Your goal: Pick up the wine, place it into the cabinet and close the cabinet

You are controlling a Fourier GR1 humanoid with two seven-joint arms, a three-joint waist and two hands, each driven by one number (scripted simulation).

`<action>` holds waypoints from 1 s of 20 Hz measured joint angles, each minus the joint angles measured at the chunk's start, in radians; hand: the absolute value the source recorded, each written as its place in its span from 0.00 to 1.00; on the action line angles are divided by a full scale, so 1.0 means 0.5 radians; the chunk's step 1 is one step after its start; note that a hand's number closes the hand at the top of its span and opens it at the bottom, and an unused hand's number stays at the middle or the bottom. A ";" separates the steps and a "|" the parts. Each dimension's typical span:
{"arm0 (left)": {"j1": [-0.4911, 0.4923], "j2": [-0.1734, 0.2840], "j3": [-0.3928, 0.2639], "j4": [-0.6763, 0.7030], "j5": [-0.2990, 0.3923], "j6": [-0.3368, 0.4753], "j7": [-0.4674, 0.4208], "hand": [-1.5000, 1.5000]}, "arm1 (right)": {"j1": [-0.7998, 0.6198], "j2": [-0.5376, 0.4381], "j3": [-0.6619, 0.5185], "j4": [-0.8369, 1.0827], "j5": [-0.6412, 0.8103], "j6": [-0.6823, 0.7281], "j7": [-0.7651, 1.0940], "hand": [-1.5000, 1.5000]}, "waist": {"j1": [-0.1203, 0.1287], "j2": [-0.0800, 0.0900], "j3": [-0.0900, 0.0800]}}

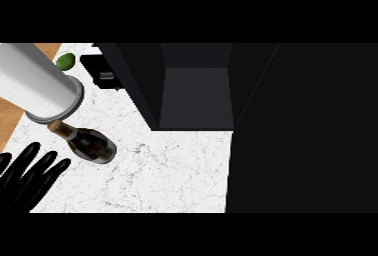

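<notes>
White marble counter | wine bottle beside open cabinet | lime behind | left hand open, resting

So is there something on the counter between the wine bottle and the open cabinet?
Nothing visible stands there. The wine bottle stands on the marble counter, and only bare marble lies between it and the open cabinet. A grey-white cylinder stands by the bottle's neck, on the side away from the cabinet.

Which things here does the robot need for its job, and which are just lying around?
Needed:
wine bottle
cabinet, open
left hand, open, beside the bottle

Just lying around:
green fruit
small black box
</notes>
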 measured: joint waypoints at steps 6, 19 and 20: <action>-0.046 0.020 0.138 -0.006 0.113 0.083 0.131 0.00 | -0.107 0.028 0.046 -0.016 0.019 -0.065 0.124 0.00 | -0.001 0.000 0.000; -0.173 0.119 0.543 0.044 0.388 0.134 0.317 0.00 | -0.263 0.016 -0.009 -0.038 0.054 -0.128 0.296 0.00 | -0.003 0.000 0.000; -0.190 0.134 0.574 0.046 0.409 0.150 0.341 0.00 | -0.266 0.010 -0.037 -0.036 0.055 -0.117 0.288 0.00 | -0.004 0.000 0.000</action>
